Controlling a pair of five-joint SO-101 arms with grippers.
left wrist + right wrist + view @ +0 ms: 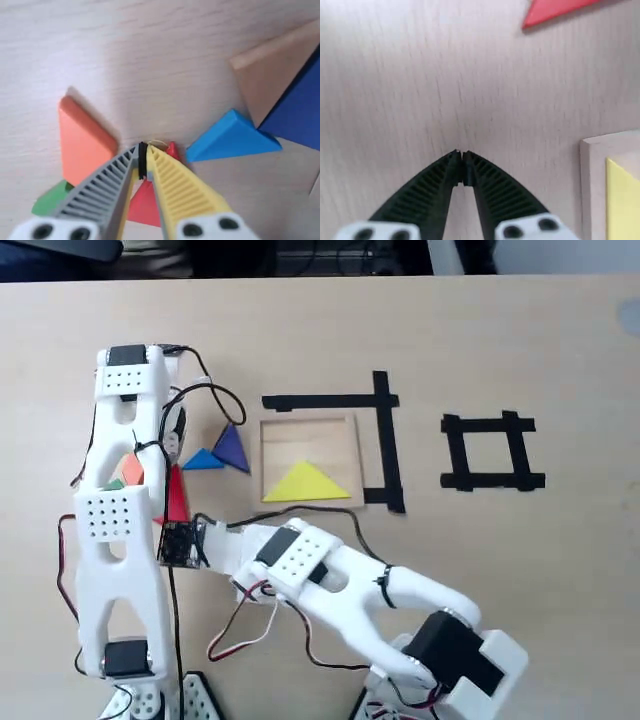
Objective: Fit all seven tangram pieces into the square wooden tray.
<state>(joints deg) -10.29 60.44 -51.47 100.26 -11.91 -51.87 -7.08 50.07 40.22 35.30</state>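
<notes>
Square wooden tray [309, 420] sat mid-tabletop [450, 330], with black tape [386, 440] along its far and right sides. A taped square lay further right. One piece was in: yellow triangle [303, 483], long edge left-right against the near wall, apex pointing far.

The other pieces lay loose left of the tray. Red triangle [177, 495] was narrow, with its long axis near-far. Blue triangle [205, 459] had its long edge left-right. Purple triangle [232, 446] was just beside the tray's left wall, apex far. Orange piece [131, 468] and green piece [115, 483] were partly under the left arm.

Left gripper [142, 150] had one grey jaw and one yellow. The jaws were pressed together with nothing between them, tips over the red triangle's corner, between the orange piece and the blue triangle. The left wrist view showed the pieces' thick edges.

Right gripper [462, 155] had black jaws closed tight and empty, over bare tabletop. The red tip and the tray corner with the yellow edge were in its view.
</notes>
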